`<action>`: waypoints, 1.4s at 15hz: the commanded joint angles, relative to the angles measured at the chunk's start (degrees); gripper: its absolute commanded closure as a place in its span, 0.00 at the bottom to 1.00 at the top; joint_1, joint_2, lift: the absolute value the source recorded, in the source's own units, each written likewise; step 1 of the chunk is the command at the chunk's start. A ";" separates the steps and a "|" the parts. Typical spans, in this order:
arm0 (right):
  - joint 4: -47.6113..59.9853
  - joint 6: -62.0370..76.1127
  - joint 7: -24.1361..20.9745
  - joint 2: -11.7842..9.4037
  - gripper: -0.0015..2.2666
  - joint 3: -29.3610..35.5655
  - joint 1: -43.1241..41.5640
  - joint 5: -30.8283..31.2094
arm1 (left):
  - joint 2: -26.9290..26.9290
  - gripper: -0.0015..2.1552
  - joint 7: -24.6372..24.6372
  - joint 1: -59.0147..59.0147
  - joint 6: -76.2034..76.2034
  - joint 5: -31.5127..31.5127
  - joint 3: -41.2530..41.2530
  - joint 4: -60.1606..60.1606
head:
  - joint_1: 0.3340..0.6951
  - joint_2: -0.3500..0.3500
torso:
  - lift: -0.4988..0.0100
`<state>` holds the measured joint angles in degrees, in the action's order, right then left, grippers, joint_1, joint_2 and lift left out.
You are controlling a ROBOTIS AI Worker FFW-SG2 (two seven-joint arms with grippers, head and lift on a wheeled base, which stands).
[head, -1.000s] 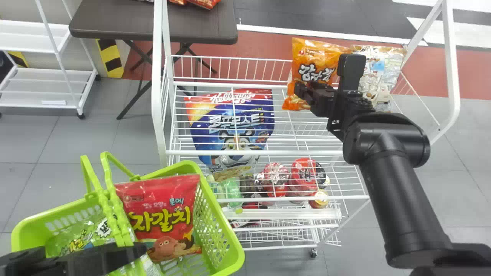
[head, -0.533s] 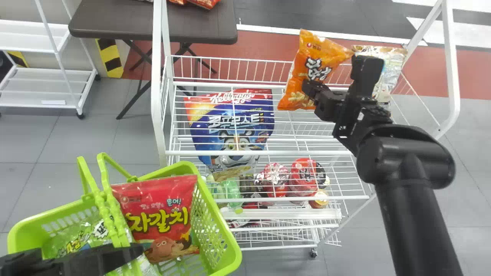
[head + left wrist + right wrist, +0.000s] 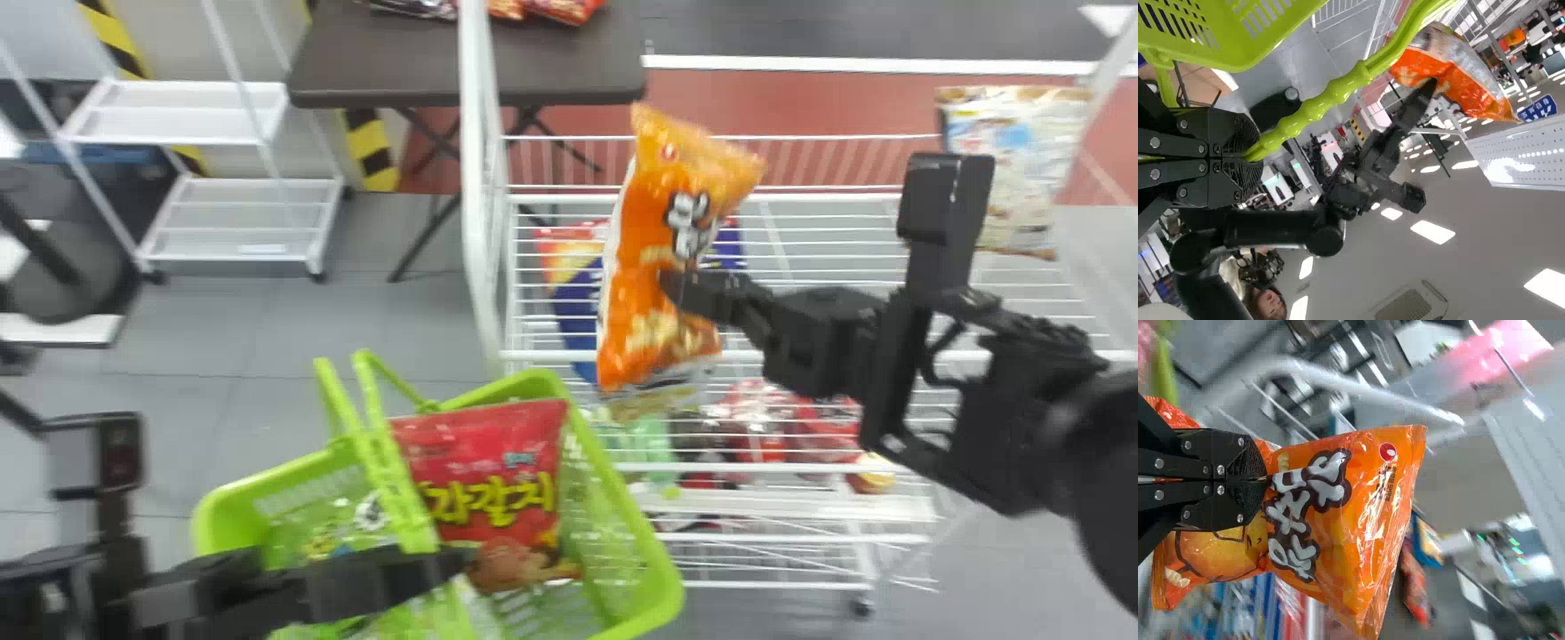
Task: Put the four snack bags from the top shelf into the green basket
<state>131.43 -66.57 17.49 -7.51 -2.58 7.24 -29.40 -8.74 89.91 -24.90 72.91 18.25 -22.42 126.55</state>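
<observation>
Right pincer [image 3: 679, 288]: clenched on orange snack bag [image 3: 645, 240] | left pincer [image 3: 444, 569]: closed around basket handle [image 3: 391, 471]

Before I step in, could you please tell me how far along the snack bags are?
The red bag and green bag look done, in the basket. The orange bag is in the right gripper. The pale bag on the top shelf seems left to fetch.
</observation>
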 commanded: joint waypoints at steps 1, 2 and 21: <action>4.27 -9.50 -0.35 0.04 0.99 -3.31 0.67 -4.88 | -0.05 1.00 0.66 0.46 0.00 -0.05 -0.08 0.10 | 1.00 0.73 | 0.97; 5.07 -12.84 -0.52 0.04 0.99 -3.75 0.67 -6.90 | -0.05 1.00 0.66 0.46 0.00 -0.05 -0.08 0.10 | 1.00 0.77 | 0.97; -15.50 -21.98 6.60 -0.14 0.00 -21.06 -10.22 -10.15 | 1.10 1.00 0.66 -0.24 2.46 1.26 1.32 4.41 | 1.00 1.00 | 0.97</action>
<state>115.49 -87.25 23.30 -7.35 -26.70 -4.03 -38.91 -7.65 89.91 -25.06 75.41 19.40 -20.64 131.10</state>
